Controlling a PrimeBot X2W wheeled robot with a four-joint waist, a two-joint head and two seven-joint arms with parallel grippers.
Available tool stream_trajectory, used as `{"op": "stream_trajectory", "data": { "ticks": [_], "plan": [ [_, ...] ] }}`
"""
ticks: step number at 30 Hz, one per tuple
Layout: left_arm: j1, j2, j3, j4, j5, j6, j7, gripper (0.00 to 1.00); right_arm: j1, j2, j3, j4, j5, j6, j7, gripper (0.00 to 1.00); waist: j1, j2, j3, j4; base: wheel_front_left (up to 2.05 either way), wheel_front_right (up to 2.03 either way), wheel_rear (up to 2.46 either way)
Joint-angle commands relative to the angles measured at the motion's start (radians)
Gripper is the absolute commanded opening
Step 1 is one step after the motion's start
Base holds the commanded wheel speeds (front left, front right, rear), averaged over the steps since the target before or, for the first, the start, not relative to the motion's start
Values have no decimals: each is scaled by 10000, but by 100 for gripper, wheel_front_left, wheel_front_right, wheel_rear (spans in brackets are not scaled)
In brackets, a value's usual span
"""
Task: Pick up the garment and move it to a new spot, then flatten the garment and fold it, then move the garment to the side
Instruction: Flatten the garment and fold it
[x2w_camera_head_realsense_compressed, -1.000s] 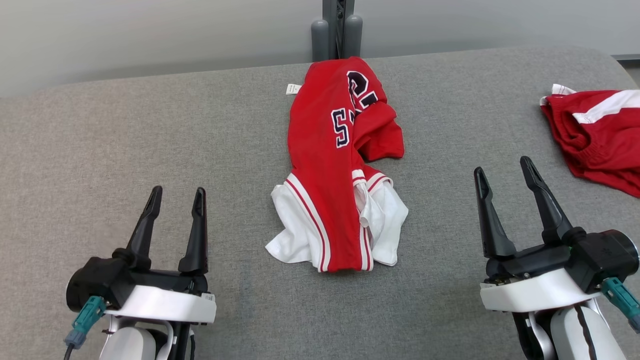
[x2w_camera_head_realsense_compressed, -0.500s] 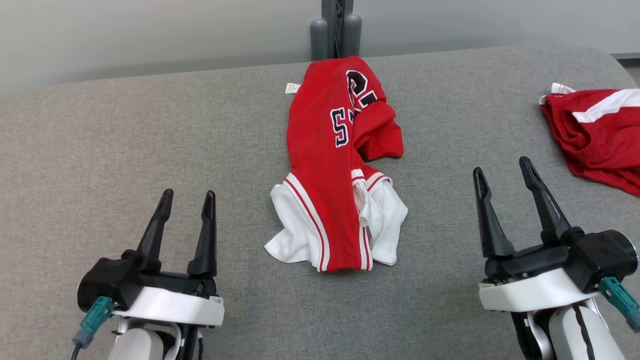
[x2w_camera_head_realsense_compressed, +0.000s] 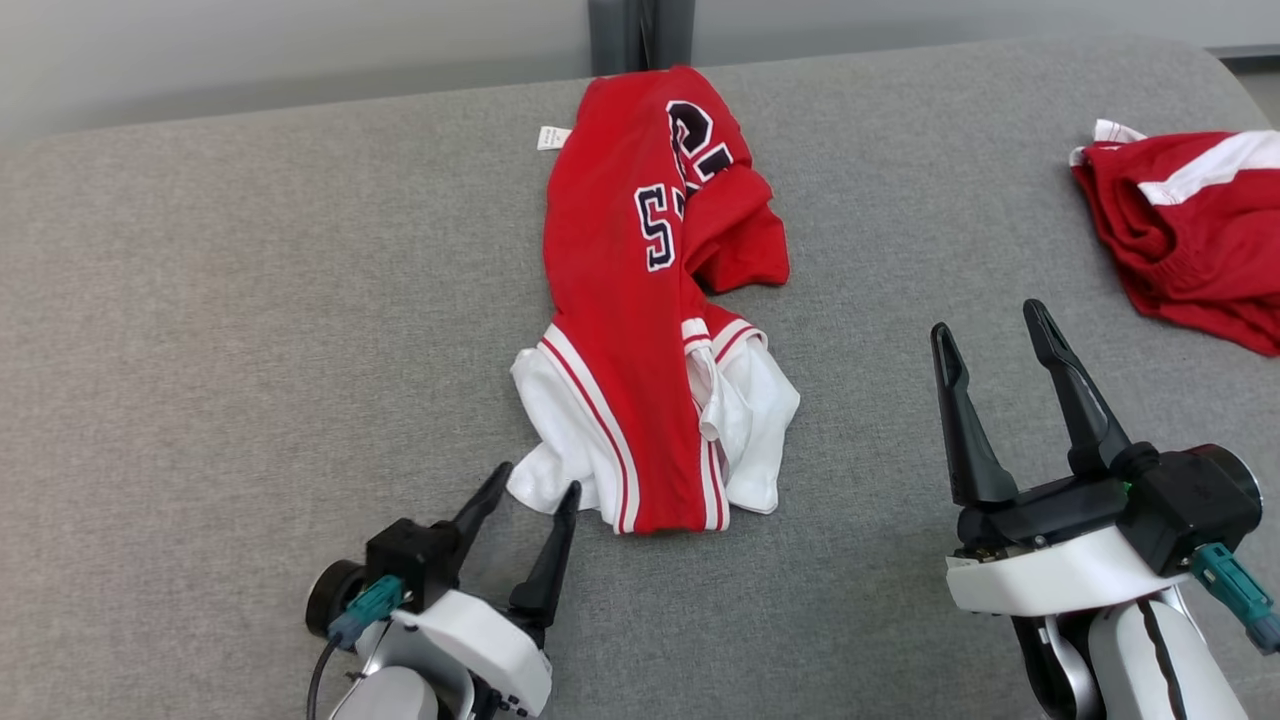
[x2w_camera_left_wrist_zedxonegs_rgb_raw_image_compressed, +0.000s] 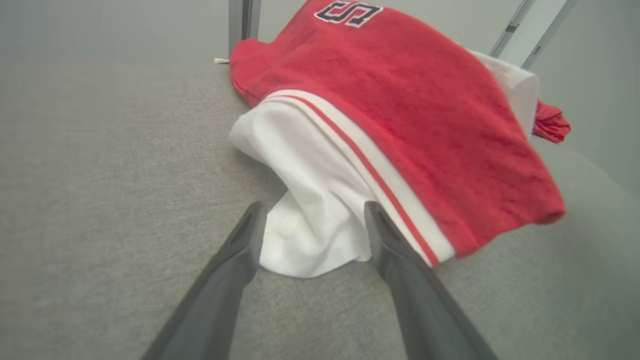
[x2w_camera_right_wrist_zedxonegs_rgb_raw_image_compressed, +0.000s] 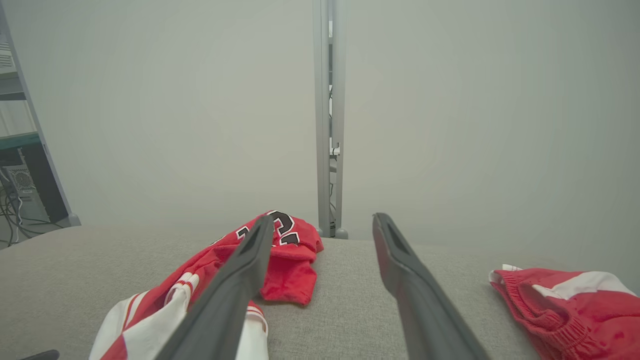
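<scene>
**Left gripper (x2w_camera_head_realsense_compressed: 540, 478) spread at corner of crumpled red-and-white fabric garment (x2w_camera_head_realsense_compressed: 640, 300)**

Lying midway across the grey fabric worktop (x2w_camera_head_realsense_compressed: 250, 300), far end by a grey metal post (x2w_camera_head_realsense_compressed: 612, 30). One dark finger on each side of the garment's near white corner; contact impossible to judge. Right gripper (x2w_camera_head_realsense_compressed: 987, 318) well to the garment's right, jaws wide apart, holding nothing. Second red-and-white cloth (x2w_camera_head_realsense_compressed: 1190, 220) farther right of the garment.

Jersey (x2w_camera_head_realsense_compressed: 620, 330): dark, white-edged "5" on the red cloth. More dark characters beside and above it, cut by folds, not readable. White tag (x2w_camera_head_realsense_compressed: 553, 137): print too small.
</scene>
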Motion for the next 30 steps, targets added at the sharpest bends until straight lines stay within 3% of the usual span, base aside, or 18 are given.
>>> {"op": "stream_trajectory", "data": {
  "ticks": [1,11,12,13,17,30],
  "plan": [
    [-268,124,-178,234,-172,-21,104,100,-95,-65,2,-35,74,3,4,100,0,-1,112,-86,0,0,0],
    [-1070,157,-585,1786,-352,6,716,100,-270,-62,14,-59,132,3,4,100,0,-1,454,-281,0,0,0],
    [-1120,148,-649,1889,-375,2,761,36,-283,-64,7,-61,136,3,4,100,0,-1,477,-287,0,0,0],
    [-1162,128,-696,1937,-398,-1,761,0,-302,-64,-4,-63,136,3,4,100,0,-1,494,-294,0,0,0],
    [-1410,204,-618,1940,-438,109,488,0,-315,-62,-64,-37,139,3,4,100,0,-1,493,-280,0,0,0],
    [-2127,953,1349,252,-298,1772,-99,0,-162,-64,-53,60,273,3,4,100,0,-1,33,-30,0,0,0]
  ]
}}
